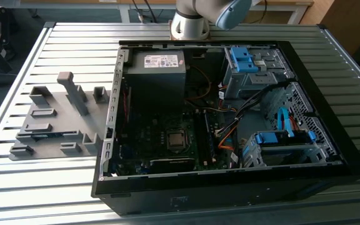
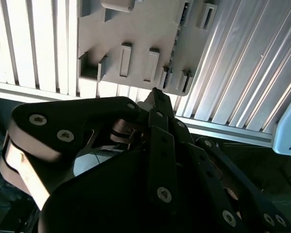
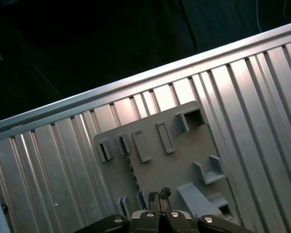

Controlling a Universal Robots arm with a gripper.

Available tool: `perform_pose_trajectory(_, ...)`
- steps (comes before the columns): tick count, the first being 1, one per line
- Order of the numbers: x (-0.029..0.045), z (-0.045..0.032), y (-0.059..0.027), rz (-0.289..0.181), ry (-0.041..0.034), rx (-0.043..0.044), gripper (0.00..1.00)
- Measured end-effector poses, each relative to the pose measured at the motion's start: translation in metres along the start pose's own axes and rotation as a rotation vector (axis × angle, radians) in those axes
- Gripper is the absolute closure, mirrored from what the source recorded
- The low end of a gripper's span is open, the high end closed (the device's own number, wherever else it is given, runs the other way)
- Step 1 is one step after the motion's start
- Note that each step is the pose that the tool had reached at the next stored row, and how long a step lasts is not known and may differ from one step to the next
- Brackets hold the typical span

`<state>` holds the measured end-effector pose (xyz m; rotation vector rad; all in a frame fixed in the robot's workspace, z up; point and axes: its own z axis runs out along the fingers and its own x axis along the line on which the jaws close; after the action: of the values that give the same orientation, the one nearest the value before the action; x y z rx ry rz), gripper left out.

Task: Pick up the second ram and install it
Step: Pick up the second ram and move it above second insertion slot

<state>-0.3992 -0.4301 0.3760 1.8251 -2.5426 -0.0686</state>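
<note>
Grey tray (image 1: 64,125), one ram (image 3: 134,172)

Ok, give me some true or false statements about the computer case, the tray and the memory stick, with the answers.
1. The computer case lies open on the slatted table. True.
2. The grey tray sits inside the case. False: it lies on the table beside the case, at the exterior view's left.
3. The pincer grips the memory stick. False: the pincer is empty above the tray, and the stick stands on edge in the tray.
4. A grey power supply is mounted in the case. True.
</note>
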Motion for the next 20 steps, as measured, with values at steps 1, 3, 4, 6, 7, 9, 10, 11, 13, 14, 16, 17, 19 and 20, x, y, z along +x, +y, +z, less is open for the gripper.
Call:
perform_pose_trajectory(1, 0.0000, 0.0002, 0.0000, -0.015, 0.0006, -0.0002, 0.89)
perform_pose_trajectory(3, 0.0001, 0.0005, -0.0001, -0.042, 0.0018, -0.0007, 0.89)
perform_pose_trajectory(4, 0.0001, 0.0005, 0.0000, -0.055, 0.0023, -0.0010, 0.89)
perform_pose_trajectory(6, 0.0001, 0.0007, 0.0000, -0.077, 0.0031, -0.0011, 0.89)
perform_pose_trajectory(7, 0.0001, 0.0008, 0.0000, -0.087, 0.0035, -0.0012, 0.89)
perform_pose_trajectory(9, 0.0001, 0.0010, 0.0001, -0.101, 0.0042, -0.0015, 0.89)
perform_pose_trajectory(10, 0.0001, 0.0011, 0.0002, -0.101, 0.0042, -0.0015, 0.89)
perform_pose_trajectory(11, 0.0001, 0.0012, 0.0001, -0.101, 0.0043, -0.0015, 0.89)
perform_pose_trajectory(13, 0.0001, 0.0014, 0.0002, -0.103, 0.0043, -0.0015, 0.89)
perform_pose_trajectory(14, 0.0001, 0.0014, 0.0002, -0.104, 0.0043, -0.0015, 0.89)
perform_pose_trajectory(16, 0.0001, 0.0014, 0.0002, -0.107, 0.0045, -0.0016, 0.89)
perform_pose_trajectory(17, 0.0001, 0.0015, 0.0002, -0.108, 0.0045, -0.0016, 0.89)
perform_pose_trajectory(19, 0.0001, 0.0016, 0.0002, -0.110, 0.0046, -0.0016, 0.89)
perform_pose_trajectory(20, 0.0001, 0.0016, 0.0002, -0.111, 0.0047, -0.0016, 0.89)
